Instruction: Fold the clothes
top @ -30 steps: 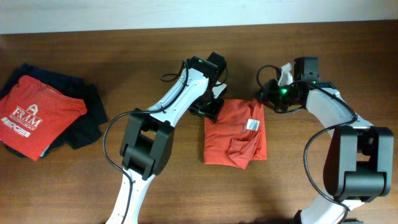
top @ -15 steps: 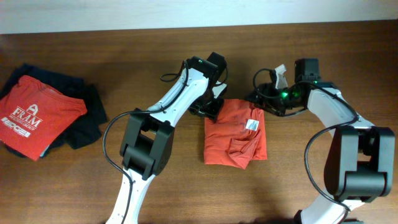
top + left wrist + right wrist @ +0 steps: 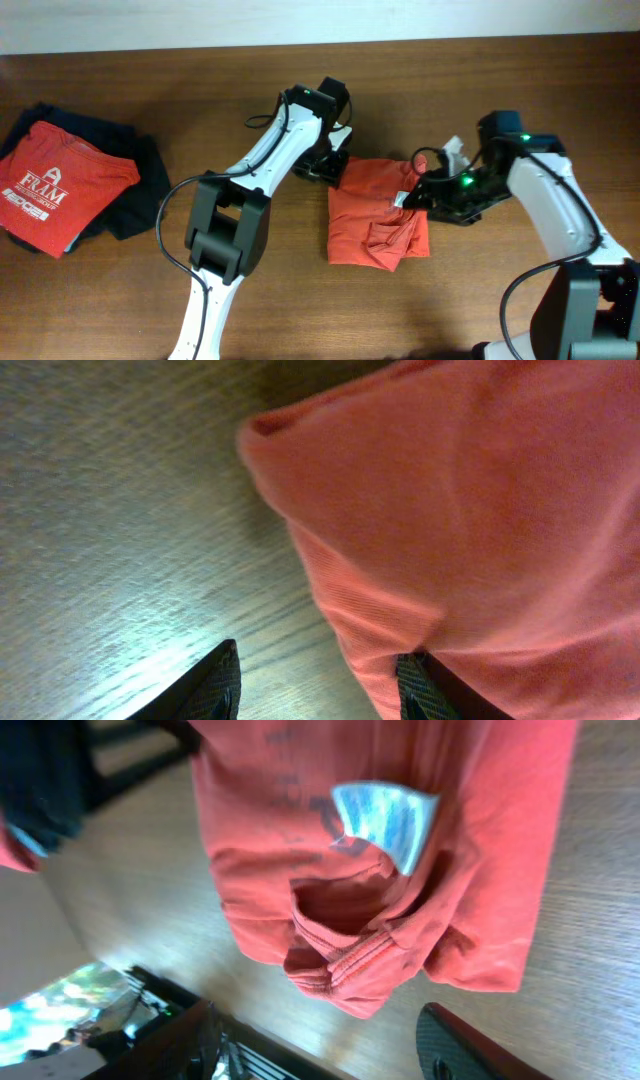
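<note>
Far left on the table (image 3: 300, 310): folded red logo shirt (image 3: 55, 185) atop a dark garment (image 3: 140, 200). Left hand (image 3: 318, 682) parted, released, straddling the upper-left edge of the orange-red T-shirt (image 3: 375, 215). T-shirt folded mid-table, white tag (image 3: 408, 200) up. Right hand (image 3: 325, 1045) spread wide, released, above its right side.

T-shirt (image 3: 480, 510) cut off by left wrist frame, label (image 3: 385, 815) print unreadable, dark garment (image 3: 140, 195) mostly under red shirt (image 3: 60, 185)

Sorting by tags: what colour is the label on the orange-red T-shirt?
The label is pale bluish-white; right wrist view.
</note>
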You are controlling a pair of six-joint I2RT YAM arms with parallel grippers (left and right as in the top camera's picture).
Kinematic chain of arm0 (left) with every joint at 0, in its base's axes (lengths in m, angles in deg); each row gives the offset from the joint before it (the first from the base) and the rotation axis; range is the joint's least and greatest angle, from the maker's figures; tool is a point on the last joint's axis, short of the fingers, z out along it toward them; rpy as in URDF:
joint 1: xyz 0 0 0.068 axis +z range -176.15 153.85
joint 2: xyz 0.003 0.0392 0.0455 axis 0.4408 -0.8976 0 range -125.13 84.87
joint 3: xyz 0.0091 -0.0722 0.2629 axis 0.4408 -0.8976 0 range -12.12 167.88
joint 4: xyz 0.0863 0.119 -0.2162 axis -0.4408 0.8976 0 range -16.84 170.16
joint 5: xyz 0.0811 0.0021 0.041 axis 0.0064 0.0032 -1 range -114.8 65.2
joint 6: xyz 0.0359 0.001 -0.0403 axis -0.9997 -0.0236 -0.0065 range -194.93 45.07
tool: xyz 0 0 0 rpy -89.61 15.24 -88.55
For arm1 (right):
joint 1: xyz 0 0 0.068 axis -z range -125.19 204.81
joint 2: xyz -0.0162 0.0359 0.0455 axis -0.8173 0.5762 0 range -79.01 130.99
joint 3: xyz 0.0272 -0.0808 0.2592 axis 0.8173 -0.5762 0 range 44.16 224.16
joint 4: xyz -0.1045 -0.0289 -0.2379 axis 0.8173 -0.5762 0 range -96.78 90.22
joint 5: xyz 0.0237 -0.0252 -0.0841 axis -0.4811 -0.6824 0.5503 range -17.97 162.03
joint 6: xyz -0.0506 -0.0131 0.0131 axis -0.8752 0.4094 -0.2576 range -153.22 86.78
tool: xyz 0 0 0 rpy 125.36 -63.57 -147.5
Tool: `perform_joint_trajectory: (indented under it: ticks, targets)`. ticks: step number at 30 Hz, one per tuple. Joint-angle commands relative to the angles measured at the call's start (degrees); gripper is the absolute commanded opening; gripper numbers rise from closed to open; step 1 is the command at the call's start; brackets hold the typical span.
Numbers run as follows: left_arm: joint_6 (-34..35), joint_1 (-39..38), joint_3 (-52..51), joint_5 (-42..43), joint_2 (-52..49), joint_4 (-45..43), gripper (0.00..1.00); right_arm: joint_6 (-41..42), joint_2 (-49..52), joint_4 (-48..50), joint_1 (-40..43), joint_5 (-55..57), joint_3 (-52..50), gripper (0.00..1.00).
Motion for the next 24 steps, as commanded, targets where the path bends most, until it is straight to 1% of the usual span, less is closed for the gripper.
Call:
perform_joint_trajectory:
  ticks: [1,3,5,6,7,8,9,10,12,15,19,21,22,23,24]
  targets:
    - [-0.7,0.2,-0.2,0.6,-1.0,-0.6,0.50,6.4,-0.4,1.9,-6.2,5.0,-2.8,0.62]
    - [-0.7,0.2,-0.2,0.8,-1.0,-0.8,0.50,10.3,-0.4,4.6,-9.8,8.5,-4.1,0.61]
    - [-0.7,0.2,-0.2,0.8,-1.0,-0.8,0.50,14.0,-0.4,7.6,-13.8,14.7,-5.0,0.61]
    - [-0.7,0.2,-0.2,0.8,-1.0,-0.8,0.50,14.4,-0.4,9.1,-15.5,16.8,-5.1,0.61]
    - [-0.7,0.2,-0.2,1.0,-1.0,-0.8,0.50,13.7,-0.4,10.8,-17.2,17.5,-5.1,0.57]
    - [-0.7,0.2,-0.2,1.1,-1.0,-0.8,0.50,13.1,-0.4,12.1,-18.4,17.4,-5.0,0.47]
    - [-0.7,0.2,-0.2,1.2,-1.0,-0.8,0.50,12.9,-0.4,13.7,-19.8,17.2,-5.0,0.31]
    - [-0.7,0.2,-0.2,1.2,-1.0,-0.8,0.50,12.4,-0.4,15.3,-21.1,17.0,-5.0,0.25]
    - [-0.7,0.2,-0.2,1.2,-1.0,-0.8,0.50,12.3,-0.4,17.2,-22.9,17.0,-5.0,0.20]
    - [-0.7,0.2,-0.2,1.2,-1.0,-0.8,0.50,12.5,-0.3,16.7,-24.5,19.1,-5.1,0.15]
    - [-0.7,0.2,-0.2,1.2,-1.0,-0.8,0.50,12.7,1.1,13.8,-24.7,25.7,-5.3,0.15]
    - [-0.7,0.3,-0.2,1.2,-1.0,-0.8,0.51,12.7,1.7,13.5,-24.7,26.2,-5.9,0.14]
    - [-0.7,0.2,-0.2,1.2,-1.0,-0.8,0.51,12.7,2.4,12.7,-24.7,28.1,-6.5,0.11]
    - [-0.7,0.2,-0.2,1.2,-1.0,-0.7,0.51,13.3,2.6,11.6,-24.5,30.4,-6.6,0.04]
    - [-0.7,0.2,-0.2,1.2,-1.0,-0.8,0.51,14.6,2.6,10.4,-24.3,32.6,-6.6,0.04]
